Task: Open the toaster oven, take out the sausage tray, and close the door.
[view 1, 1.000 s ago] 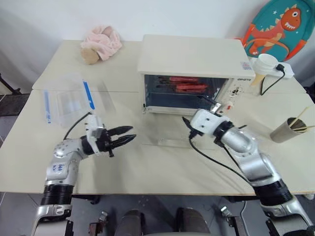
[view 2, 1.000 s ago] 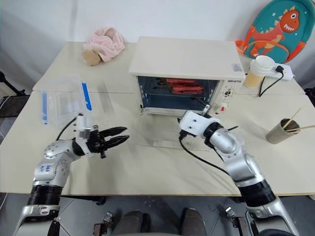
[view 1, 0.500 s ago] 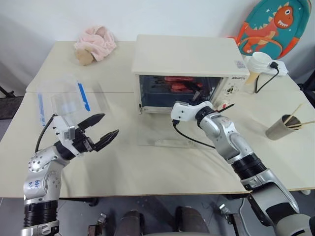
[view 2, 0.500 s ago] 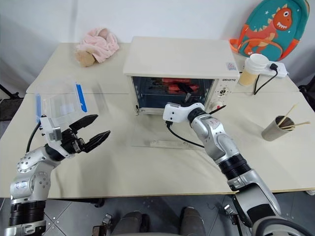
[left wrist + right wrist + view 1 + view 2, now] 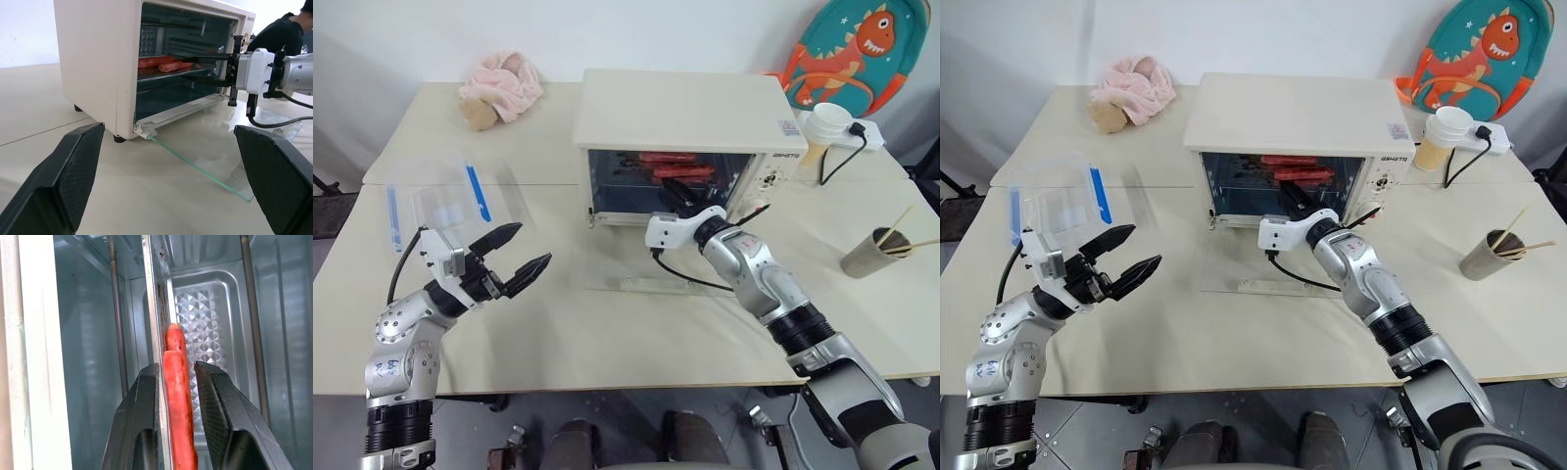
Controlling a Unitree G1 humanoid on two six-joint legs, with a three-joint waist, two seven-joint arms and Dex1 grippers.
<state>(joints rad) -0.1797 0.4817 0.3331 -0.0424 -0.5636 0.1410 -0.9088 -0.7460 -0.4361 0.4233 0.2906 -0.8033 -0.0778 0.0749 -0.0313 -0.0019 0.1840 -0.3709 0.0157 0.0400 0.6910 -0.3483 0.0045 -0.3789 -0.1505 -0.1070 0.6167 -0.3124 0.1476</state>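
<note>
On the far left of the table lies a clear box with blue clips. Just near it the left gripper hovers over bare tabletop, its two black fingers spread wide apart and holding nothing; it points toward the oven. Behind, at the table's back edge, sits a pink plush toy.

In the middle stands the oven, cream-white, with its door dropped fully open and lying flat on the table in front of it, the glass pane showing the tabletop through. Inside, on a rack around mid-height, sits the tray with two red sausages lying along it.

The right gripper reaches into the oven mouth from the front. Its fingers stand on either side of the tray's front rim and the nearest sausage, narrowed but with a gap visible only on the sausage side; whether they already press on the rim cannot be told. A black cable hangs from its wrist over the door.

To the right of the oven are a paper cup by a white power strip, a dinosaur backpack against the wall, and a grey cup with chopsticks near the table's right edge.
</note>
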